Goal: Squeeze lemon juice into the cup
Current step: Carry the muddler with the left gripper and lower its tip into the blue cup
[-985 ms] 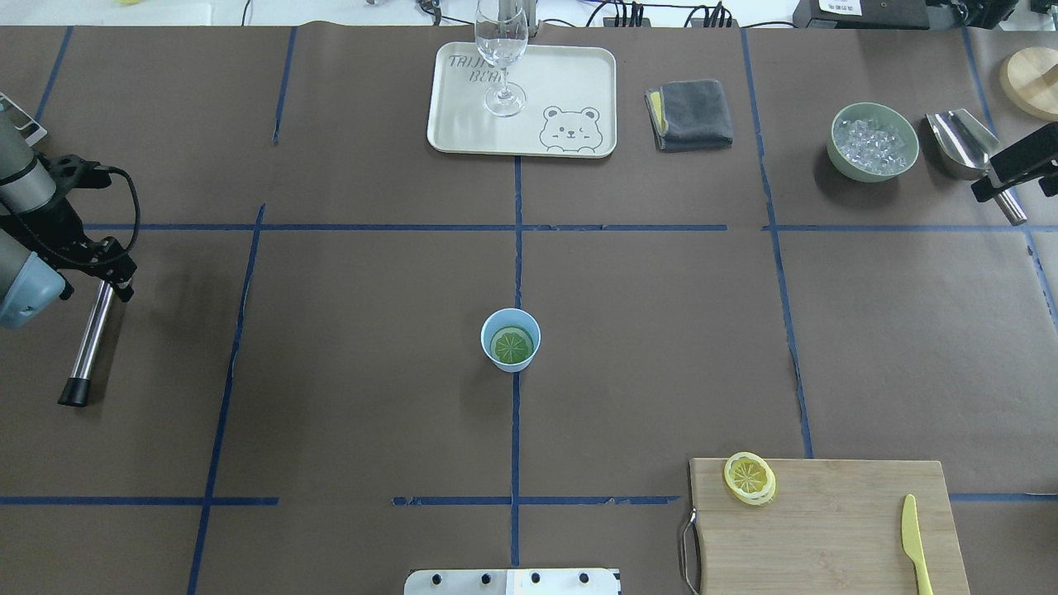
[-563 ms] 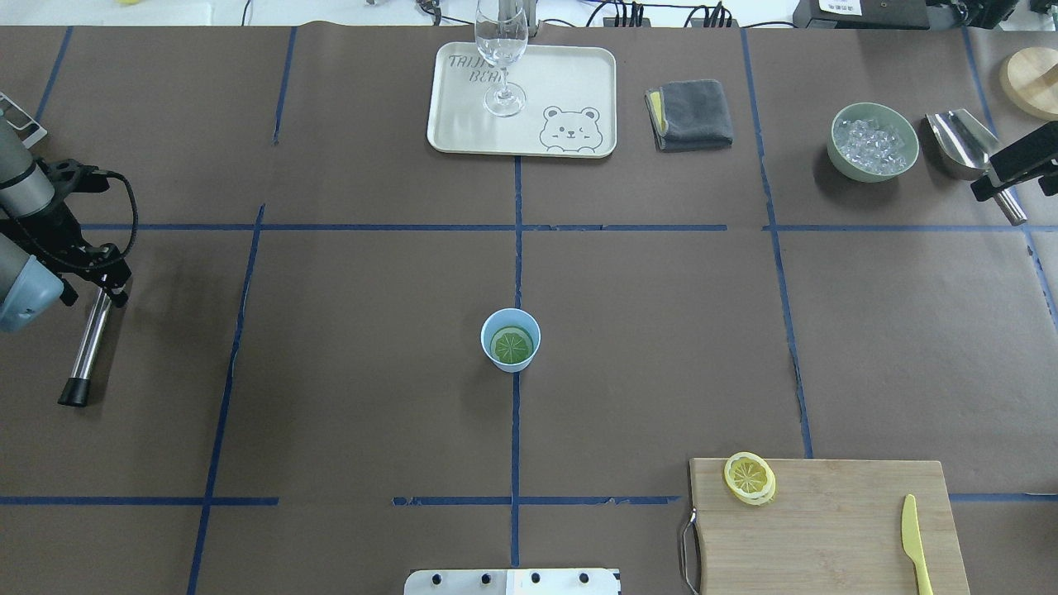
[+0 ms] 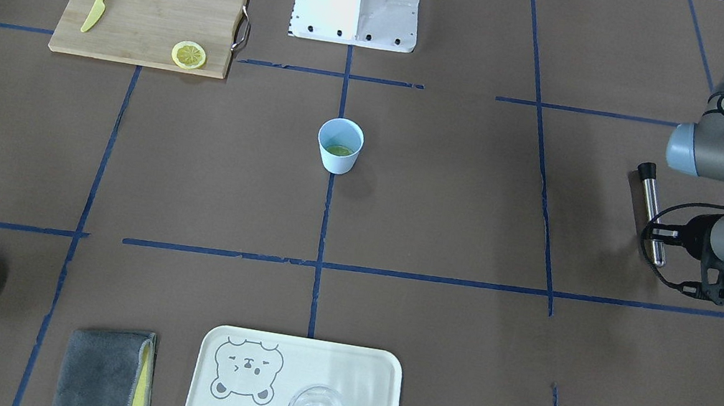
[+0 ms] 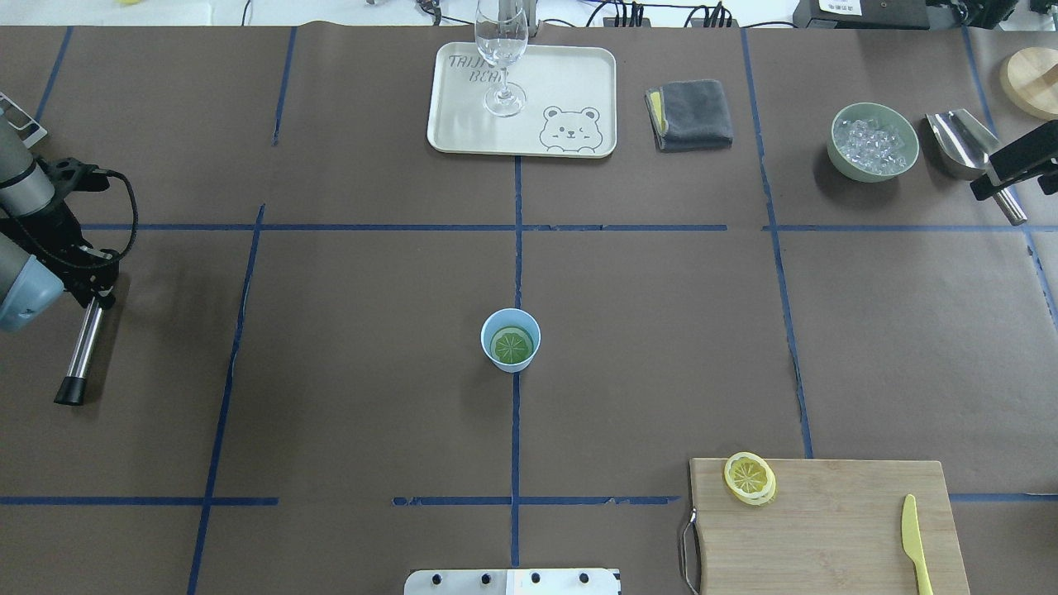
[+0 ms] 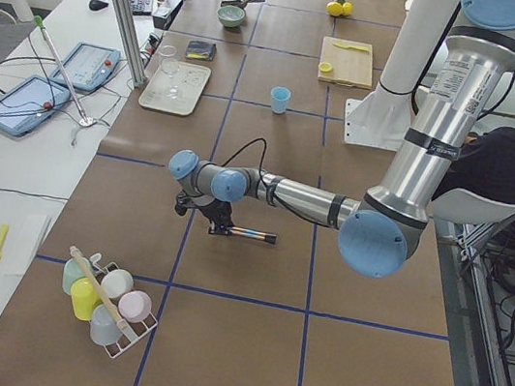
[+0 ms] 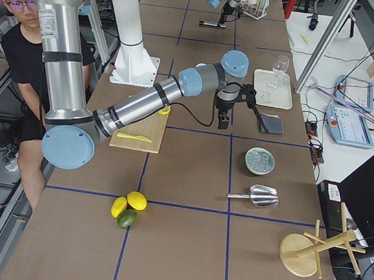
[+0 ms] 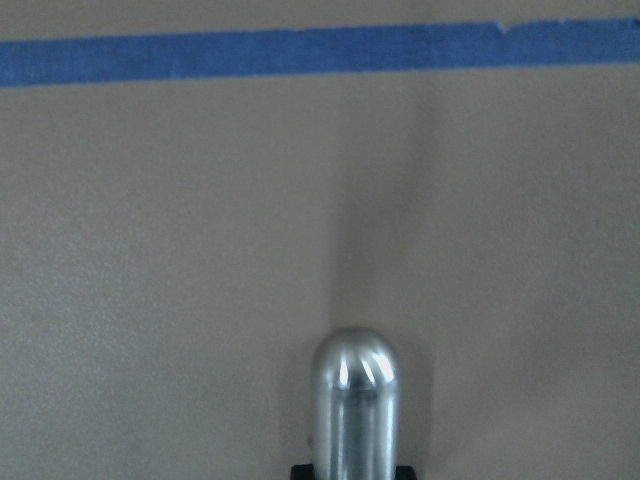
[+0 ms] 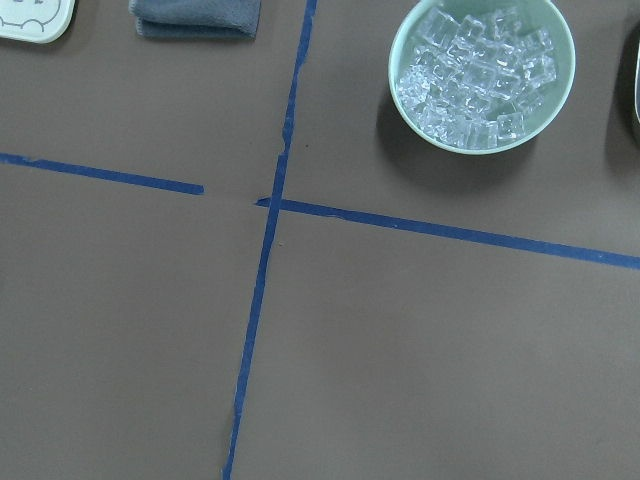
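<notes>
The light-blue cup point(image 4: 485, 338) stands at the table's middle, also in the front view point(image 3: 337, 160). One lemon slice point(image 4: 512, 345) lies flat inside it. A second lemon slice point(image 4: 750, 478) lies on the cutting board's corner point(image 3: 189, 54). My left gripper point(image 4: 92, 293) is at the far left edge, far from the cup, shut on the upper end of a metal rod point(image 4: 81, 351) with a black tip; the rod's rounded end shows in the left wrist view point(image 7: 353, 385). My right gripper point(image 4: 988, 188) hangs at the far right edge near the ice bowl; its fingers are not clear.
A wooden cutting board point(image 4: 826, 529) with a yellow plastic knife point(image 4: 914, 541) is at the front right. A cream tray point(image 4: 570, 83) with a clear glass point(image 4: 501, 49), a grey cloth point(image 4: 693, 114), a green ice bowl point(image 4: 874, 142) and a metal scoop point(image 4: 959, 140) line the far side.
My left gripper has closed on the rod's upper end. The cup, the slices and the right arm have not moved.
</notes>
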